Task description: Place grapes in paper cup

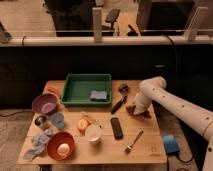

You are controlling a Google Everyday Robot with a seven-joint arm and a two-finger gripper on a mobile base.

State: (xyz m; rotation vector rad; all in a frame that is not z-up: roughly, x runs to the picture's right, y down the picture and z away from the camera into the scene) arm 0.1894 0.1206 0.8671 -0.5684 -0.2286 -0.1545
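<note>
The grapes (143,113), a small dark reddish bunch, lie on the right side of the wooden table (150,150). My gripper (134,109) reaches down from the white arm on the right and is shut at the bunch's left end, which still rests on the table. The paper cup (93,134), white with a pale inside, stands upright near the front middle, well to the left of the gripper.
A green tray (87,76) holding a blue sponge (98,95) sits at the back. Also on the table: a black remote (116,128), fork (133,142), orange fruit (82,125), light-blue cup (58,120), purple bowl (45,104), red bowl (52,150) and a black utensil (120,100).
</note>
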